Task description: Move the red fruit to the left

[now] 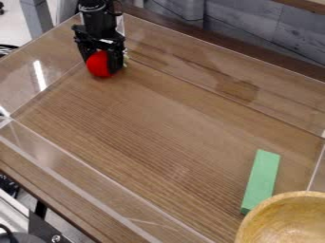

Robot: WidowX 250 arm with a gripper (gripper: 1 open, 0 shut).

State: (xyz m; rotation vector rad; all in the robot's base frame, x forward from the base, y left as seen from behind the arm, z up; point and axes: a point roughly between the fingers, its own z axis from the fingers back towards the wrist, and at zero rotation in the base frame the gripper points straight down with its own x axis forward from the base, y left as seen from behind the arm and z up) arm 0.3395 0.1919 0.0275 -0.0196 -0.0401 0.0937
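Observation:
The red fruit (98, 64) rests on the wooden table at the far left, its pale green stem poking out to the right. My black gripper (99, 59) points straight down over it with its fingers (79, 52) standing open on either side of the fruit. A gap shows between the fingers and the fruit. The upper part of the fruit is partly hidden by the gripper body.
A flat green block (261, 180) lies near the right front. A round wooden bowl (290, 220) sits at the bottom right corner. Clear plastic walls (38, 81) ring the wooden table (165, 123).

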